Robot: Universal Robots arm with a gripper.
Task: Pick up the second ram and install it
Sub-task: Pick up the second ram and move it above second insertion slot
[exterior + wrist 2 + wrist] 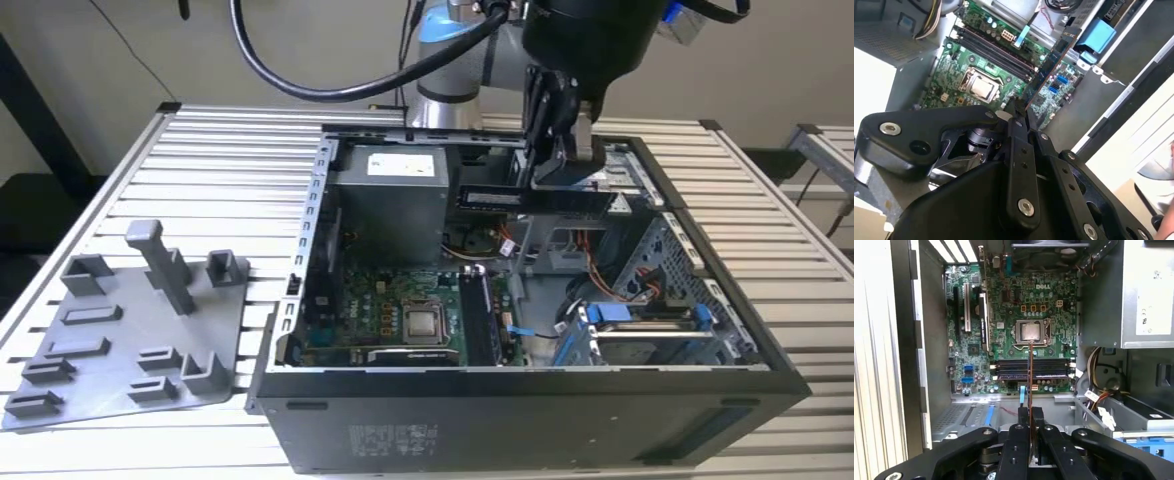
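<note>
One gripper [561,178] in exterior view, fingers clamped on second ram [534,197], held level, high above mobo [400,310]; grey tray [120,340] well apart from mobo, outside PC case [534,410]. Second wrist view: second ram [1050,70] slants over mobo [954,75], length visible. First wrist view: second ram [1030,375] edge-on, thin line across mobo's memory slots [1049,367], near CPU socket [1031,332].

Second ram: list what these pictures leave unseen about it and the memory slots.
- First wrist view: the second ram is edge-on, so its faces cannot be seen.
- Second wrist view: its gripped end is hidden inside the gripper.
- Exterior view: the memory slots are too small to tell which are filled.
- Exterior view: the arm is cut off by the top edge.
</note>
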